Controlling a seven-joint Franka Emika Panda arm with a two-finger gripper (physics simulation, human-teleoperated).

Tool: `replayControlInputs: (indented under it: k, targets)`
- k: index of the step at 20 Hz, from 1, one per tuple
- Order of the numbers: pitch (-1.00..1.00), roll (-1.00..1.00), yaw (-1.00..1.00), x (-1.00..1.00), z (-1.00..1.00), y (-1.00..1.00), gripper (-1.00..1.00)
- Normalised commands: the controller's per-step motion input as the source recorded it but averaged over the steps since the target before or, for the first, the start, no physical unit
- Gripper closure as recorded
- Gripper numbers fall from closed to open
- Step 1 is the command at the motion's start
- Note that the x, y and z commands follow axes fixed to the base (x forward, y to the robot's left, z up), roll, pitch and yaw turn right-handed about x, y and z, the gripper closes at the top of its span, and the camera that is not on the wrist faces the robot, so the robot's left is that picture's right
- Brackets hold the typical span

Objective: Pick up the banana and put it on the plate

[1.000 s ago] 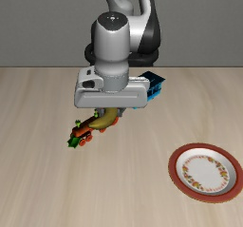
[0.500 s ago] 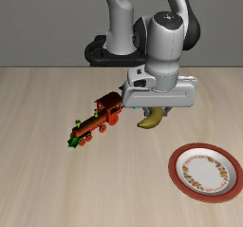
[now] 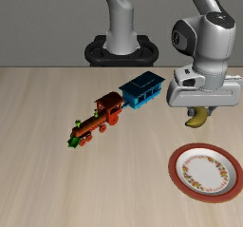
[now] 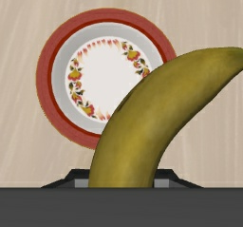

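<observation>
— Where is the banana point(image 3: 197, 118)?
— Off the table point(image 3: 47, 183), clamped beneath the gripper point(image 3: 198, 108). It hangs with its curve downward, dull yellow shading to olive-brown.
— And the plate point(image 3: 203, 172)?
— Flat on the wooden table toward the exterior view's right. It is round, with a red rim, a white middle and a ring of small fruit-like marks.
— How do the two sit together?
— Apart. In the exterior view the banana hangs above the plate's far edge. In the wrist view the banana point(image 4: 157, 112) crosses in front of the plate point(image 4: 104, 74) and hides part of its rim.
</observation>
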Motion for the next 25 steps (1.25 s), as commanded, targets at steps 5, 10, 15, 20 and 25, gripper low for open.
replayControlInputs:
  k: [5,10,15,20,25]
  targets:
    - [0.0,0.0,0.0,0.6,0.0,0.4,1.0]
    - [0.0,0.0,0.0,1.0,0.0,0.0,1.0]
    - [0.0,0.0,0.0,0.0,-0.8,0.2,1.0]
    - [0.0,0.0,0.0,0.0,-0.2,0.0,-1.0]
    - [0.0,0.0,0.0,0.0,0.0,0.0,-1.0]
